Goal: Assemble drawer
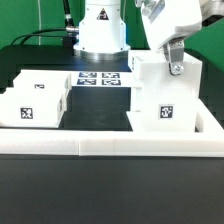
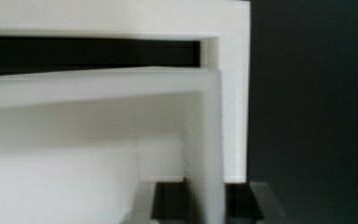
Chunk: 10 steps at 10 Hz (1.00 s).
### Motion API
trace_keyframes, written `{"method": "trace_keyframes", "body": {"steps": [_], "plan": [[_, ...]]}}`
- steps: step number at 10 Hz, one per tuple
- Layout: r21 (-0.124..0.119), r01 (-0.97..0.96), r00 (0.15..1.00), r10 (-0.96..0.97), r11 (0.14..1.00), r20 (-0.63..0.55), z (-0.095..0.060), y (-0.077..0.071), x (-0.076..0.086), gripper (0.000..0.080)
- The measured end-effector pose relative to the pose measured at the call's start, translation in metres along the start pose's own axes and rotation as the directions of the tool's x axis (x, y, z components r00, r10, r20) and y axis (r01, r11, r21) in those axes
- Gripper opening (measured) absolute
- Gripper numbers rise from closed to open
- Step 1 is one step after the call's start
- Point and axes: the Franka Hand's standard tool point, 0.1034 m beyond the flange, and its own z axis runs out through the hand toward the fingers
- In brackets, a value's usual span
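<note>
Black tabletop fills the scene, fenced along its near edge by a long low white border rail that runs from the exterior view's left to its right. At the exterior view's far left a low white tray box sits on the table just behind the rail, with black-and-white square tags on its top and on its near face; whether it is one box or two pressed together cannot be told. Behind the middle of the table, the marker board lies flat in front of the arm's white base. On the exterior view's right stands the drawer casing, tall and cube-like, upright, its tagged face turned toward the rail and its foot just behind it, well apart from the tray box. The gripper comes down from above onto the casing's top edge. In the blurred wrist view, a thin white wall of the casing runs between the gripper's two dark fingers, one on either side of it, with a strip of black tabletop showing between the casing and the white border rail beyond. Whether the fingers are pinching that wall or merely straddling it cannot be told.
</note>
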Motion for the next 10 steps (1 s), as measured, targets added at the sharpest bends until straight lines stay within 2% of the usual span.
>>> {"method": "trace_keyframes", "body": {"steps": [2,4,6,9,10], "plan": [[0.009,0.006,1.000,-0.006,1.000,0.010,0.003,-0.010,-0.010,0.0067],[0.015,-0.001,1.000,0.001,1.000,0.011,0.004,-0.018,-0.011,0.0067],[0.013,-0.019,1.000,0.019,1.000,0.016,0.008,-0.026,-0.010,0.0067],[-0.009,-0.024,0.999,0.024,1.000,0.024,0.010,-0.027,-0.008,0.0067],[-0.009,-0.021,0.999,0.021,1.000,0.024,0.010,-0.027,-0.008,0.0067]]}}
